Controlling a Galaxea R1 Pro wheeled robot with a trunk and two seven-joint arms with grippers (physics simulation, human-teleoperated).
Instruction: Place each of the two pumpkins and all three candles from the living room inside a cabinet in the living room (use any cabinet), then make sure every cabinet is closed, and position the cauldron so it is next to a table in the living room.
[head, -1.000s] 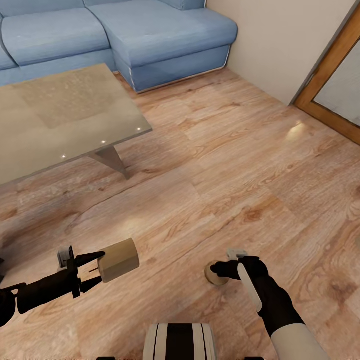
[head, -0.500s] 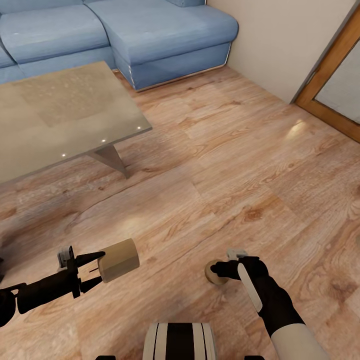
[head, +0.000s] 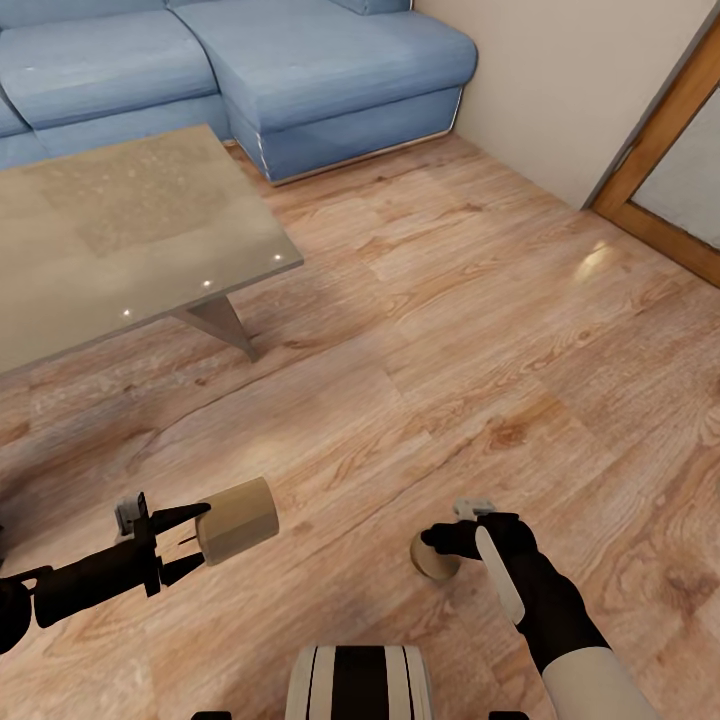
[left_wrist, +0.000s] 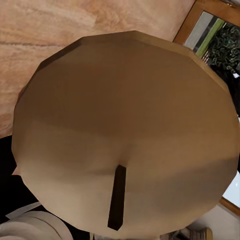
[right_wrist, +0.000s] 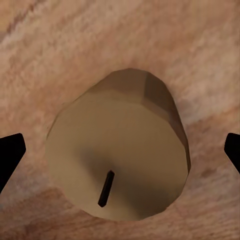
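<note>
A beige-tan candle (left_wrist: 125, 130) is seen end-on and very close, its faceted round top face turned toward the camera. A short dark wick (left_wrist: 117, 197) is set at the middle of that face. The upper part of the face is shaded darker, the lower part lit paler. Light wood-plank floor (left_wrist: 60, 25) is visible behind the candle. A wooden door frame (left_wrist: 200, 12) with a glass pane (left_wrist: 202, 30) is seen past the candle's edge, and dark green foliage (left_wrist: 225, 45) is visible through the glass. White curved robot parts (left_wrist: 30, 227) are glimpsed beside a black area just past the candle's rim
</note>
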